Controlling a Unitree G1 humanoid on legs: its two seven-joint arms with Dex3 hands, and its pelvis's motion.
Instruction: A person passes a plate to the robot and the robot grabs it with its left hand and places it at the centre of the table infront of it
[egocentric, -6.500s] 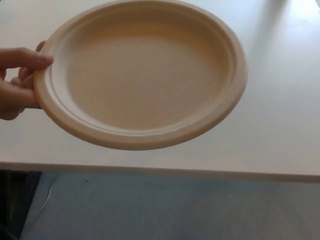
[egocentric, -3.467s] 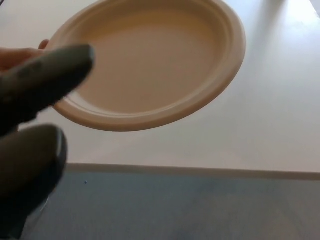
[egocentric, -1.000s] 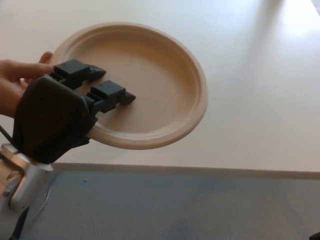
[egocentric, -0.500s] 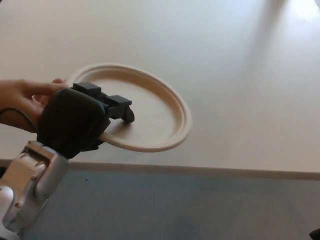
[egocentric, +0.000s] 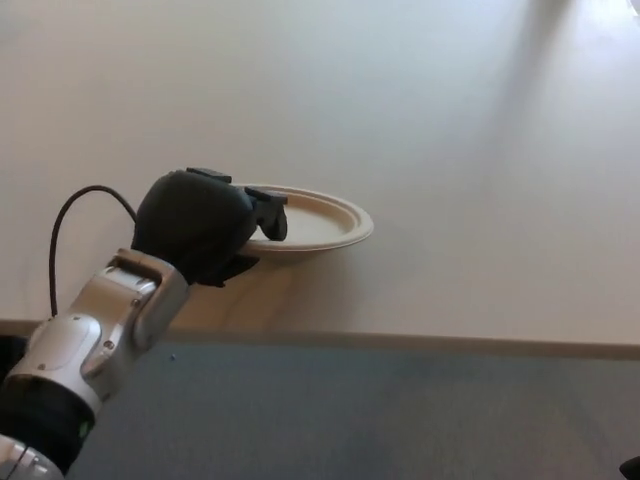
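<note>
A beige paper plate is held low over the white table, nearly level and seen almost edge-on. My left hand is shut on the plate's near-left rim, with fingers resting over the rim and the thumb hidden beneath. The silver forearm comes in from the lower left. Whether the plate touches the table I cannot tell; a soft shadow lies under it. Only a dark tip of my right hand shows, at the lower right edge.
The table's front edge runs across the lower part of the view, with grey floor below it. A black cable loops up from the left forearm.
The person's hand has left the view. My left hand has carried the plate away from the camera, down toward the table and slightly right, and the plate now looks smaller and flatter.
</note>
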